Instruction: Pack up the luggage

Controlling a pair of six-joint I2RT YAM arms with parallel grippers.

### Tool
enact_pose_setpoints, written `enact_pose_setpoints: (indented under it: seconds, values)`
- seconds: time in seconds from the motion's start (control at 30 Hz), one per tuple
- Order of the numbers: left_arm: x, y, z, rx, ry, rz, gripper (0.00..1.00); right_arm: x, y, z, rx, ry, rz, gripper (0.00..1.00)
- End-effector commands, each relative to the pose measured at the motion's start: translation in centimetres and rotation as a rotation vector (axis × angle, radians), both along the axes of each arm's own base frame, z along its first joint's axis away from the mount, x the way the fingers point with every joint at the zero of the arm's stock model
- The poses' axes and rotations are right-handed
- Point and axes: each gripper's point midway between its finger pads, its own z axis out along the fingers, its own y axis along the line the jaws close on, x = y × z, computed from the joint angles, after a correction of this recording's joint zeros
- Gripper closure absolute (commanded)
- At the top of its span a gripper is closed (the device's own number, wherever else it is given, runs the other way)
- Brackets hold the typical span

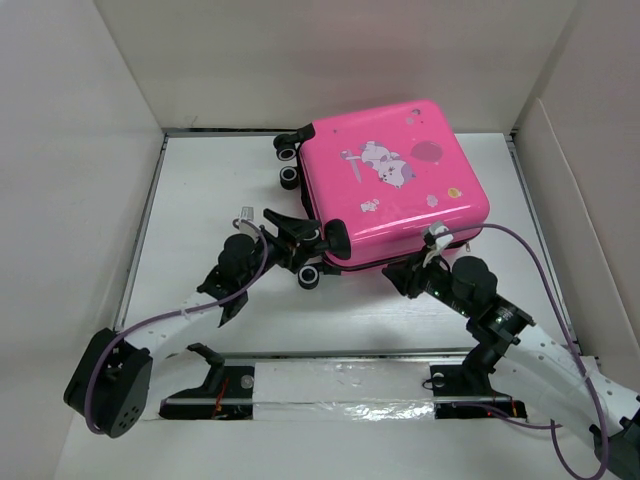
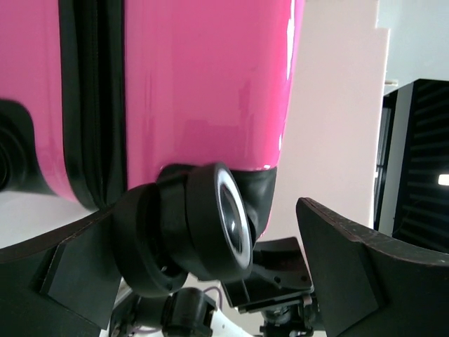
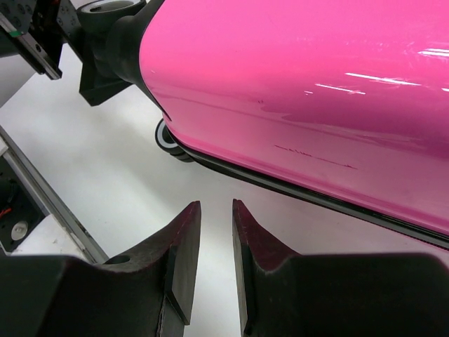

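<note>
Lying closed, glossy pink luggage [image 1: 395, 185] shows rounded corners.

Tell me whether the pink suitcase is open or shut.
Shut: the luggage lies flat, printed shell up, its halves meeting along the dark seam; no lining shows.

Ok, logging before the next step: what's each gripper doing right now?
Left gripper: open wide around a wheel, not gripping.
Right gripper: barely open, empty, by the suitcase.
</note>
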Motion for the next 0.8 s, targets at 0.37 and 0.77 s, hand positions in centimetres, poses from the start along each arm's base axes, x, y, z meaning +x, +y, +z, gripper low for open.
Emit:
enact_pose_setpoints:
  seconds: [0.37, 0.77]
  values:
    - [1.6, -0.6, 4.8, -0.089, -0.141, 0.013, 0.33, 0.2, 0.1, 0.8, 0.023, -0.034, -0.006, 0.70]
    - [1.7, -0.5, 7.7, -0.077, -0.258, 0.016, 1.00, 0.7, -2.6, 1.8, 0.042, -0.013, -0.164, 0.45]
